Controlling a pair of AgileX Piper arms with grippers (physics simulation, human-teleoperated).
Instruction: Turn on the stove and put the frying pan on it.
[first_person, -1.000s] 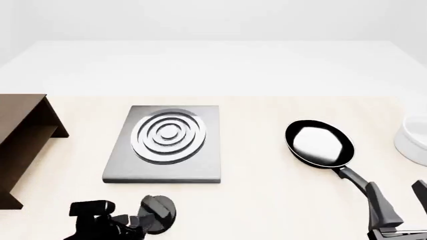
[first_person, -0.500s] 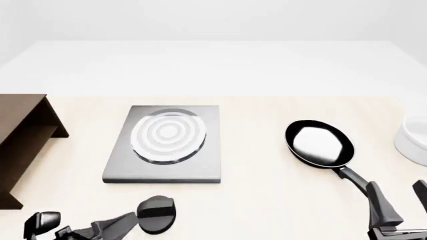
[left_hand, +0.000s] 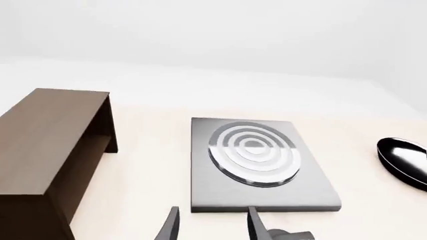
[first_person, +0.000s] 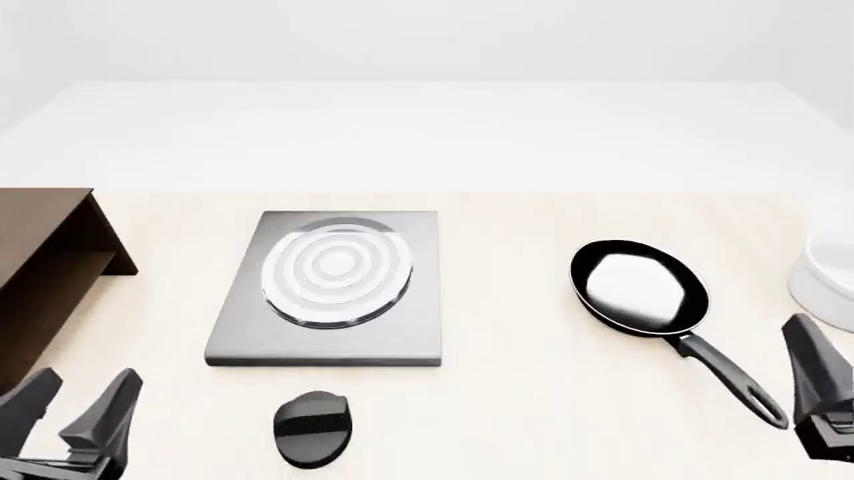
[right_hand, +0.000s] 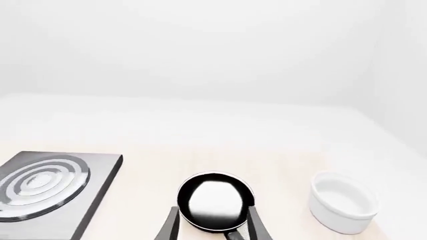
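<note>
The stove is a flat grey slab; its round burner has pale, bright rings. The black oval knob lies in front of it. The frying pan rests on the table right of the stove, its handle pointing toward me. My left gripper is open and empty at the near left, left of the knob. My right gripper is open and empty, right of the handle's loop end. In the right wrist view the pan lies ahead between the open fingers.
A brown wooden shelf stands at the left edge, close to my left gripper. A white bowl sits at the right edge, beyond my right gripper. The shelf and stove also show in the left wrist view.
The burner rings went from dark-grooved to pale and the knob turned. My left gripper left the knob and drew back left. My right gripper moved right, off the pan handle.
</note>
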